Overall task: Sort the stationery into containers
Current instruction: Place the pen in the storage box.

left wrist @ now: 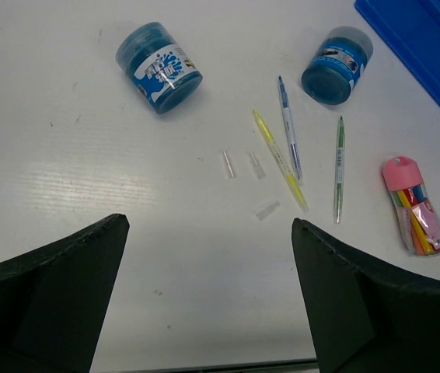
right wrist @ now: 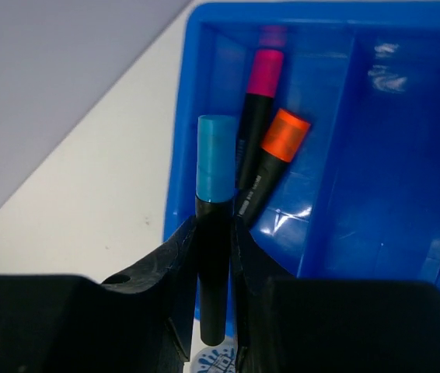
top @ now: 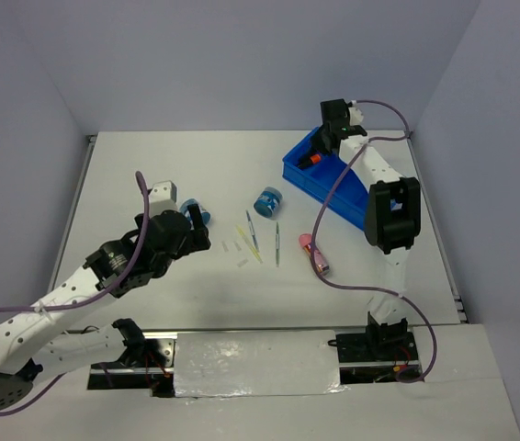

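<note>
Blue plastic makes up the one tray (top: 338, 184) on my table (top: 150, 175); it lies slantwise near the far right corner. My right gripper (right wrist: 214, 241) is at the tray's far end. Its jaws pinch a blue-capped highlighter (right wrist: 216, 151) by the black barrel, and the cap reaches over the tray wall toward the end compartment. In that compartment lie two more, side by side and touching: a pink-capped highlighter (right wrist: 260, 85) and an orange-capped highlighter (right wrist: 282, 140). That makes three highlighters in all, two in the tray and one in the grip.

My left gripper (left wrist: 208, 287) hovers over the left middle of the table, jaws spread wide with nothing between them. On the surface ahead of it I count two round blue tubs, both seemingly tipped on their sides. The left tub (left wrist: 158, 66) is just beside this gripper in the overhead view, and the right tub (left wrist: 336, 64) sits nearer the table's middle.

Between and below them lie three thin pens. A yellow pen (left wrist: 280, 159) and a blue pen (left wrist: 289, 128) lie close together in a narrow V; I cannot tell whether they touch. A green pen (left wrist: 339, 167) lies a little to their right.

Left of the pens are three small clear pieces (left wrist: 228, 164), each apart from the others. One pink-capped case (left wrist: 414, 210) with coloured sticks inside lies between the green pen and the tray.
</note>
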Available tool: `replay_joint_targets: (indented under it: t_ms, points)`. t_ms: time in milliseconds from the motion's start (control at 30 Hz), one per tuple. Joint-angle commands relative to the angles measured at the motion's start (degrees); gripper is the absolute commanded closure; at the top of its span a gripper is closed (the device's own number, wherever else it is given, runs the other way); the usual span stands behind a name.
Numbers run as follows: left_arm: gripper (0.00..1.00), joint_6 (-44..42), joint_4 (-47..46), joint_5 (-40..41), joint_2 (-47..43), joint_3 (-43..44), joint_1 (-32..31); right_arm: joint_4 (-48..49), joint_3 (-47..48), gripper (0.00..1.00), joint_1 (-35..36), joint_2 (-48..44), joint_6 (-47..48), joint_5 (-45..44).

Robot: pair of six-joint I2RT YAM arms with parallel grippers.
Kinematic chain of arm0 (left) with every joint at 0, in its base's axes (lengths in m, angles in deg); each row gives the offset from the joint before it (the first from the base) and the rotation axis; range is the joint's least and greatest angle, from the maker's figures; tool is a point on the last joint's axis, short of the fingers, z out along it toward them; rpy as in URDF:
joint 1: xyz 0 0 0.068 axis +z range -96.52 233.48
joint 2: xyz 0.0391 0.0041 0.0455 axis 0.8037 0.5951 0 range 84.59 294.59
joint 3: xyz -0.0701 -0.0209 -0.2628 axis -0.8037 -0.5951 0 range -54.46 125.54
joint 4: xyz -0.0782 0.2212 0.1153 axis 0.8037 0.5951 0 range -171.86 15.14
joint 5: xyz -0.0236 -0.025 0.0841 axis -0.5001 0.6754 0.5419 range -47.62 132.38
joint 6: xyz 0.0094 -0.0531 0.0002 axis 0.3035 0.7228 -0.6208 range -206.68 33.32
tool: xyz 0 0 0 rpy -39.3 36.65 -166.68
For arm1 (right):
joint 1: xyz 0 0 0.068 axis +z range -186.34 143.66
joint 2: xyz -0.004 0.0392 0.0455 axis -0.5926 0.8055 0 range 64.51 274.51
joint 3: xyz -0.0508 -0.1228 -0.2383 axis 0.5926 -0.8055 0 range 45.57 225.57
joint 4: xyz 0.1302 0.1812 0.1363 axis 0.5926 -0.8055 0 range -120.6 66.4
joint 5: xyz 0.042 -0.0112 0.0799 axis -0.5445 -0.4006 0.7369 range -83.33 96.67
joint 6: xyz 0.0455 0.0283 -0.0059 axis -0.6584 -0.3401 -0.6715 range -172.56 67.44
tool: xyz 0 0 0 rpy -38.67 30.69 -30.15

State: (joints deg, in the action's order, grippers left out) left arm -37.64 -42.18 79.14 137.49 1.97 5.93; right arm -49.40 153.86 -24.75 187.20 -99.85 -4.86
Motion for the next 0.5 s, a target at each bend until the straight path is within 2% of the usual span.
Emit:
replay_joint_targets:
  t_ms: [0, 100, 133, 167, 233, 367, 467]
  points:
    - [0.01, -3.2, -2.5, -1.8, -1.3, -1.1, 0.1, -2.3, 3.8, 0.85, -0.1, 1.0, -0.9, 1.1]
    - [0.01, -4.1, -3.3, -3.3, -1.4, -2.0, 0.1, -2.3, 4.6, 0.70, -0.1, 1.8, -0.2, 0.9]
    - [0.01, -4.2, -3.4, -3.6, -1.1, -2.1, 0.0, -2.7, 5.6, 0.61, -0.2, 2.3, 0.2, 0.8]
    - [0.01, -4.0, -3.3, -3.8, -1.1, -2.5, 0.0, -3.3, 6.1, 0.44, -0.2, 2.5, 0.4, 0.9]
    - [0.01, -4.2, -3.3, -4.1, -0.6, -2.7, 0.1, -4.4, 7.6, 0.32, 0.1, 2.4, 1.1, 0.2]
    - [0.01, -4.4, -2.4, -4.2, -0.2, -3.0, 0.1, -4.5, 7.6, 0.19, 0.6, -2.2, 4.5, -0.8]
    - [0.01, -4.4, -2.2, -4.1, 0.0, -3.3, 0.1, -4.7, 7.5, 0.18, 1.2, -5.1, 8.0, -1.6]
